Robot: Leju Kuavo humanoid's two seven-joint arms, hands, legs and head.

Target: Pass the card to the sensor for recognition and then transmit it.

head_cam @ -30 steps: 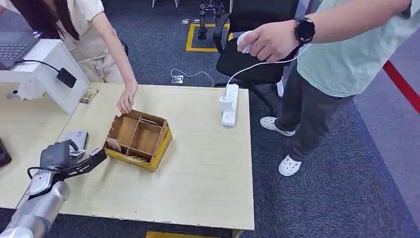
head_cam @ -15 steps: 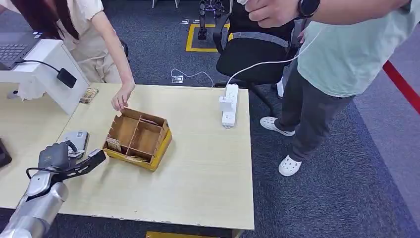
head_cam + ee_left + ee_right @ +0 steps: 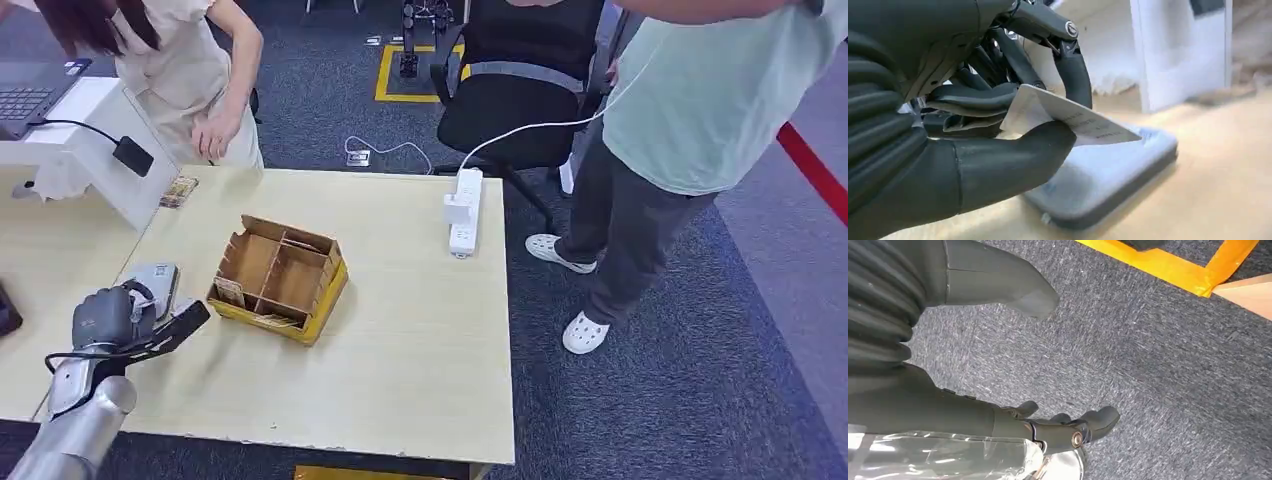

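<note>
Your left hand (image 3: 118, 322) pinches the card (image 3: 1073, 119) between thumb and fingers, just above the grey sensor (image 3: 1108, 175) on the counter (image 3: 400, 340). Beside it sits the box (image 3: 280, 278). Your right hand (image 3: 1013, 420) hangs over carpet (image 3: 1158, 360), fingers apart, holding nothing.

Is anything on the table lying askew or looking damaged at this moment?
The brown cardboard divider box sits turned at an angle to the table edges, and its partitions look bent and uneven. The white power strip lies near the far edge, its cable trailing off the table. The left hand pinches the card over the grey sensor.
</note>
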